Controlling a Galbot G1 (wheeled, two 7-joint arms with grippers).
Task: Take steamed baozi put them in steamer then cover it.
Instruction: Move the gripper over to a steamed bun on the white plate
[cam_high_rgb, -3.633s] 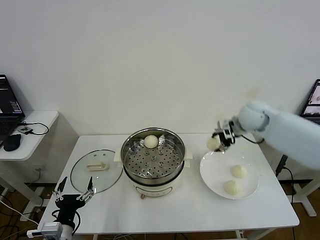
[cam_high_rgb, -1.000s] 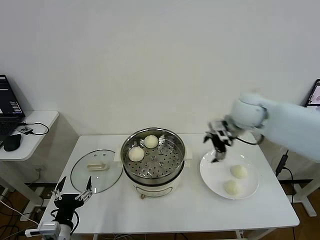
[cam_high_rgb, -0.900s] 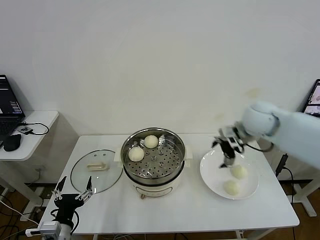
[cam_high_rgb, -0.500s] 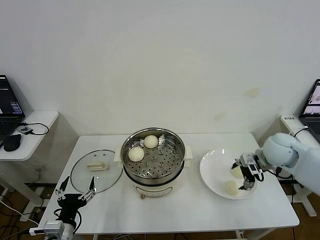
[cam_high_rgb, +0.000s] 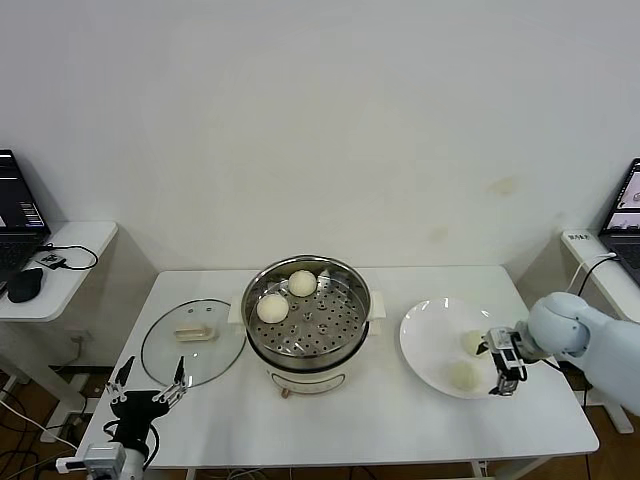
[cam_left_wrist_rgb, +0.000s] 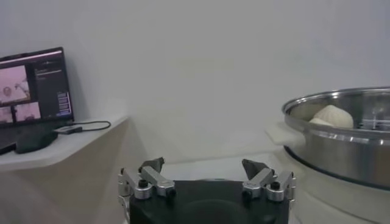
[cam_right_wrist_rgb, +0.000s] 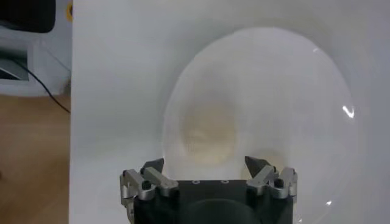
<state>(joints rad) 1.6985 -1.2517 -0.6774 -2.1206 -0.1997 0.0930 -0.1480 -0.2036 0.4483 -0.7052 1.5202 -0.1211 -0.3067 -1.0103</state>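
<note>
At the lower right of the head view, the right gripper (cam_high_rgb: 503, 362) hangs with jaws spread wide over the white plate's (cam_high_rgb: 425, 325) right rim, holding nothing. Two steamed baozi (cam_high_rgb: 462, 375) lie on the plate just left of it; one sits between the spread fingers in the wrist view (cam_right_wrist_rgb: 207, 134). Two more rest in the steamer (cam_high_rgb: 306, 322) at centre. The cover (cam_high_rgb: 193, 342) lies lower left, above the parked, released left gripper (cam_high_rgb: 148, 391).

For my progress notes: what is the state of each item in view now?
steamer: uncovered, two baozi inside
baozi in steamer: resting on the perforated tray
glass lid: off, flat on table
white plate: holds two baozi
baozi on plate: not yet picked
right tool: open, at plate's edge
left tool: open, idle
</note>
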